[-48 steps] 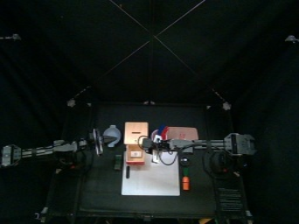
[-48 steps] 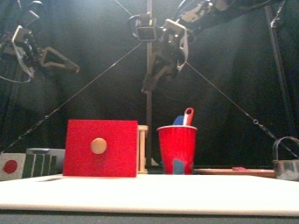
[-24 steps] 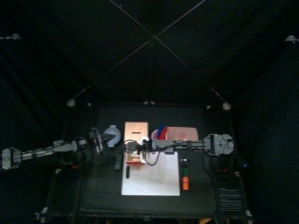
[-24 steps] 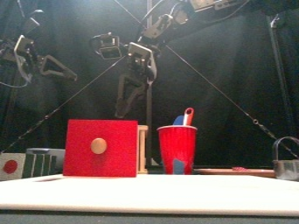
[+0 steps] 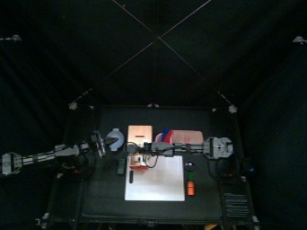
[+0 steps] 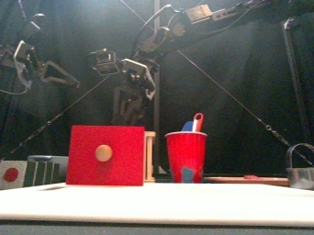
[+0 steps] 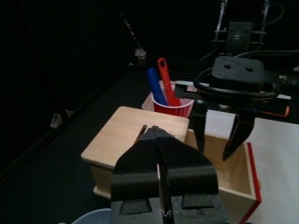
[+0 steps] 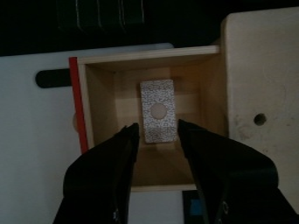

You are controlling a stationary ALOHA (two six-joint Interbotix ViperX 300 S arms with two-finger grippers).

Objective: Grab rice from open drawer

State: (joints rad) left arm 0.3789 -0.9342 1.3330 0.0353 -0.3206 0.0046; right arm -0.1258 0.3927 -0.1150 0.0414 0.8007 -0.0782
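The drawer (image 8: 103,114) stands pulled out of the light wooden box (image 8: 263,79), its red front (image 6: 106,155) facing the table's front edge. Inside it lies the rice (image 8: 158,105), a small grey-white packet. My right gripper (image 8: 159,131) hangs open right over the drawer, one jaw on either side of the packet's near end, and the front view shows it (image 6: 132,117) still above the box. From the left wrist view the same gripper (image 7: 225,144) is seen over the drawer. My left gripper (image 7: 153,133) is shut and empty, to the left of the box.
A red cup (image 6: 186,156) with a blue and a red utensil stands right of the box. The box and drawer rest at the back of a white sheet (image 5: 156,184). An orange object (image 5: 189,188) lies at the sheet's right. A metal pot (image 6: 300,165) is at the far right.
My right arm has swung left and come down over the open drawer, and its jaws have gone from shut to open. The left arm has barely moved.
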